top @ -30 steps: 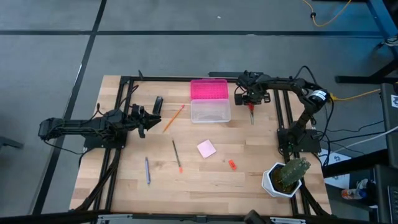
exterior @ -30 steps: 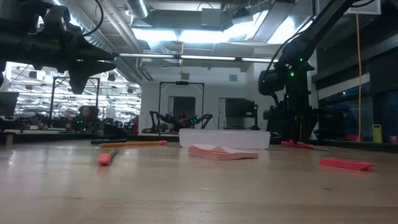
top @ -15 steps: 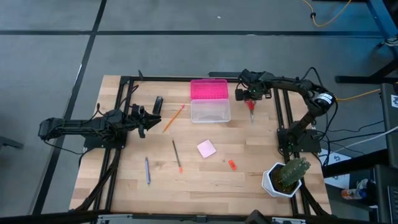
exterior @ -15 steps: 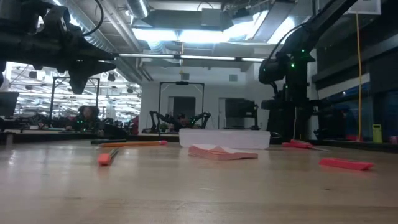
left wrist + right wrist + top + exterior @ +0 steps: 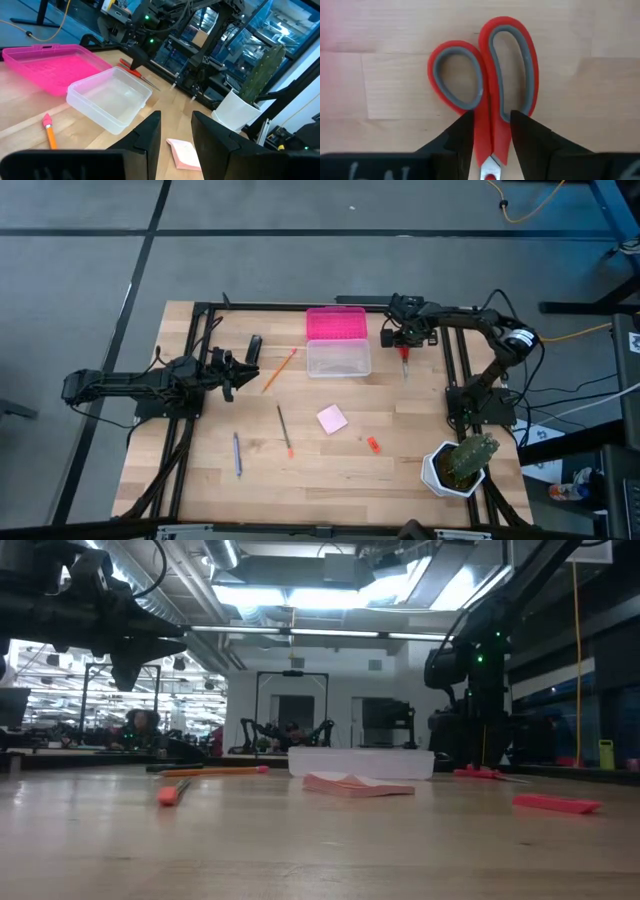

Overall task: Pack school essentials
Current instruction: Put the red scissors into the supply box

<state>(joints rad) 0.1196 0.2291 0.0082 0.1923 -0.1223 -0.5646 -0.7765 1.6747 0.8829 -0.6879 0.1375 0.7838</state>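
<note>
The red-handled scissors (image 5: 490, 90) lie flat on the table right of the clear box, blades toward the near edge (image 5: 405, 365). My right gripper (image 5: 491, 135) stands over their handles, part open. My left gripper (image 5: 176, 135) waits slightly open at the table's left (image 5: 238, 370), touching nothing. The orange pencil (image 5: 279, 370), black oblong item (image 5: 254, 345), two pens (image 5: 237, 453) (image 5: 284, 430), pink notepad (image 5: 332, 419) and orange-red piece (image 5: 372, 445) all lie flat on the wood. My right gripper has the two red handle shanks (image 5: 492, 142), just below the finger loops, between its two fingers (image 5: 462, 137). It comes from above, pointing down, with the fingers across the scissors. The scissors lie flat on the table, loops pointing away from the wrist.
The clear plastic box (image 5: 338, 358) stands open with its pink lid (image 5: 336, 323) behind it, just left of the scissors. A cactus in a white pot (image 5: 460, 463) stands at the near right corner. Black frame rails (image 5: 452, 360) run along both sides.
My right gripper has shifted slightly toward the table's right. The scissors lie where they were.
</note>
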